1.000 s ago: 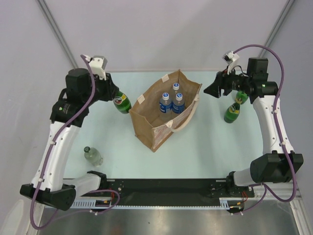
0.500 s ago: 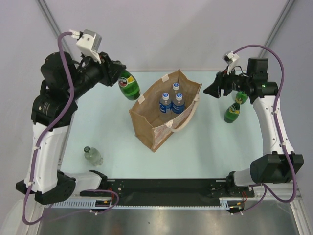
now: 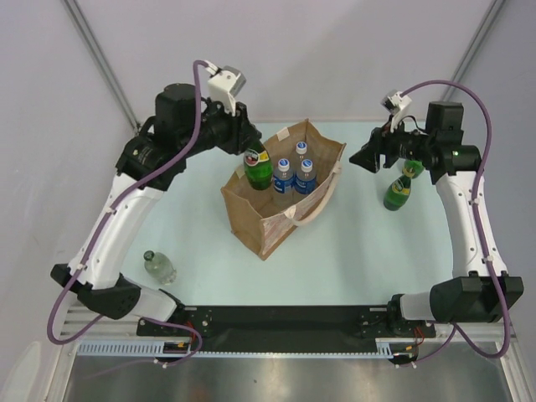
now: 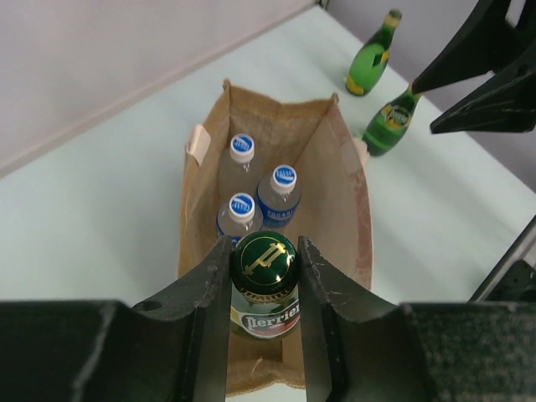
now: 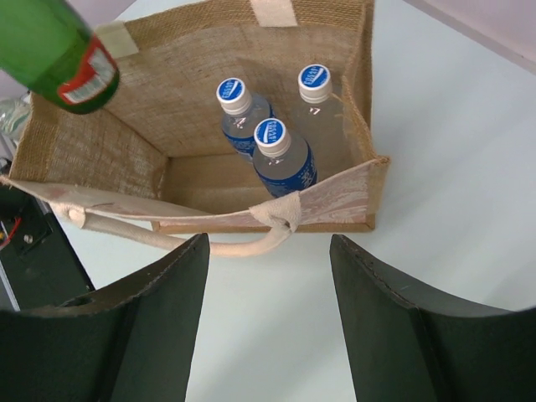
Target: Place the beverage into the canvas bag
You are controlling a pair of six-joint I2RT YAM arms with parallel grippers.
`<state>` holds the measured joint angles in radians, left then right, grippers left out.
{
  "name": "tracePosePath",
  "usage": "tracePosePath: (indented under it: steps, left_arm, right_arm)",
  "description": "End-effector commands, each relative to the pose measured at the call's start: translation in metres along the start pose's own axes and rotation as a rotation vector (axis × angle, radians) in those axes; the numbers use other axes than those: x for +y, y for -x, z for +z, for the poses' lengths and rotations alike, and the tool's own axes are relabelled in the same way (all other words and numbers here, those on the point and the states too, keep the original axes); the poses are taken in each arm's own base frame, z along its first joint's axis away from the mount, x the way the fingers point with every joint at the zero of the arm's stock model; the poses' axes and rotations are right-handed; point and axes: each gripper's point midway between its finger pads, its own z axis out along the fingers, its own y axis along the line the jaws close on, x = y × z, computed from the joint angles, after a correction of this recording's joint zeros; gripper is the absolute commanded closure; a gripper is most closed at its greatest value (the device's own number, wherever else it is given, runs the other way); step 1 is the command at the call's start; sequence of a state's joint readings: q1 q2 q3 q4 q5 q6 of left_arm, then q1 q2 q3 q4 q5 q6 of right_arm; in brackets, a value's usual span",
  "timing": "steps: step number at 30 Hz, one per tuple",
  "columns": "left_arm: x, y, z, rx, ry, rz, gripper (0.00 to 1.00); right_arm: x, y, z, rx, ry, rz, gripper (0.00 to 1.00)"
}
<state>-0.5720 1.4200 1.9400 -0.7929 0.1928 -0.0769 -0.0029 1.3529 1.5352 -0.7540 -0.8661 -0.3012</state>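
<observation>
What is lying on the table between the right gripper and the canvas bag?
Nothing. In the top view only bare table separates the open right gripper from the canvas bag; the right wrist view agrees.

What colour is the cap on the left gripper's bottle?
Dark green cap with a gold emblem; left wrist view.
</observation>
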Motion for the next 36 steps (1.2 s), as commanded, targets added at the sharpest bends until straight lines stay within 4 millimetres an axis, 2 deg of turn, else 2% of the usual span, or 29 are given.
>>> tracePosePath:
  steps: [1,3,4,6,7,9,10,11,12,13,15,16,18,21,23,24,26,27,29,30,32,33,35,36]
  left_arm:
    - [-0.002,0.031,0.002,-0.156,0.0,0.054,1.0]
    - [0.002,0.022,0.01,-0.139,0.009,0.053,1.0]
    - [0.005,0.009,0.017,-0.11,0.013,0.048,1.0]
    - [0.007,0.001,0.024,-0.109,0.014,0.049,1.0]
    - [0.01,-0.015,0.032,-0.079,0.016,0.044,1.0]
    - [0.012,-0.022,0.04,-0.084,0.019,0.042,1.0]
    - [0.015,-0.035,0.046,-0.062,0.022,0.036,1.0]
    - [0.016,-0.037,0.05,-0.069,0.026,0.038,1.0]
    - [0.017,-0.041,0.053,-0.065,0.029,0.034,1.0]
    - [0.02,-0.052,0.058,-0.046,0.035,0.03,1.0]
    - [0.024,-0.058,0.063,-0.049,0.05,0.028,1.0]
    - [0.027,-0.067,0.067,-0.034,0.056,0.026,1.0]
    - [0.03,-0.071,0.072,-0.044,0.069,0.024,1.0]
    - [0.035,-0.092,0.082,-0.017,0.08,0.022,1.0]
    - [0.038,-0.096,0.086,-0.021,0.087,0.023,1.0]
    - [0.039,-0.103,0.09,-0.009,0.091,0.022,1.0]
    - [0.043,-0.106,0.095,-0.02,0.106,0.023,1.0]
    - [0.046,-0.115,0.098,-0.006,0.116,0.023,1.0]
    - [0.05,-0.116,0.101,-0.021,0.135,0.023,1.0]
    - [0.052,-0.122,0.104,-0.011,0.14,0.023,1.0]
    - [0.055,-0.123,0.107,-0.026,0.147,0.029,1.0]
    - [0.056,-0.129,0.109,-0.02,0.149,0.03,1.0]
    - [0.055,-0.129,0.112,-0.039,0.14,0.035,1.0]
    - [0.055,-0.135,0.114,-0.029,0.133,0.036,1.0]
  right_arm:
    - [0.028,-0.002,-0.003,0.0,0.107,-0.085,0.34]
    - [0.042,-0.003,-0.004,-0.01,0.187,-0.161,0.34]
    - [0.05,-0.008,-0.006,-0.002,0.226,-0.168,0.34]
    - [0.068,-0.009,-0.006,-0.013,0.313,-0.23,0.33]
    - [0.074,-0.015,-0.005,-0.002,0.345,-0.283,0.33]
    - [0.09,-0.021,0.0,0.019,0.403,-0.343,0.29]
    - [0.094,-0.027,0.001,0.033,0.43,-0.403,0.28]
    - [0.097,-0.03,0.003,0.049,0.441,-0.431,0.25]
    - [0.107,-0.033,0.006,0.059,0.477,-0.478,0.24]
    - [0.111,-0.038,0.007,0.082,0.496,-0.495,0.23]
    - [0.113,-0.046,0.014,0.111,0.529,-0.6,0.21]
    - [0.121,-0.051,0.017,0.127,0.567,-0.625,0.21]
    - [0.121,-0.056,0.024,0.142,0.609,-0.694,0.08]
    - [0.122,-0.053,0.037,0.142,0.66,-0.738,0.03]
    - [0.125,-0.053,0.046,0.155,0.686,-0.76,0.05]
    - [0.123,-0.058,0.053,0.175,0.698,-0.754,0.05]
    - [0.127,-0.065,0.06,0.201,0.719,-0.761,0.08]
    - [0.127,-0.07,0.066,0.216,0.726,-0.751,0.09]
    - [0.13,-0.072,0.07,0.227,0.73,-0.746,0.12]
    - [0.129,-0.074,0.074,0.231,0.728,-0.732,0.13]
    - [0.128,-0.074,0.077,0.235,0.717,-0.722,0.18]
    - [0.128,-0.074,0.08,0.233,0.716,-0.727,0.19]
    - [0.126,-0.076,0.084,0.248,0.707,-0.72,0.28]
    - [0.127,-0.078,0.085,0.254,0.71,-0.721,0.32]
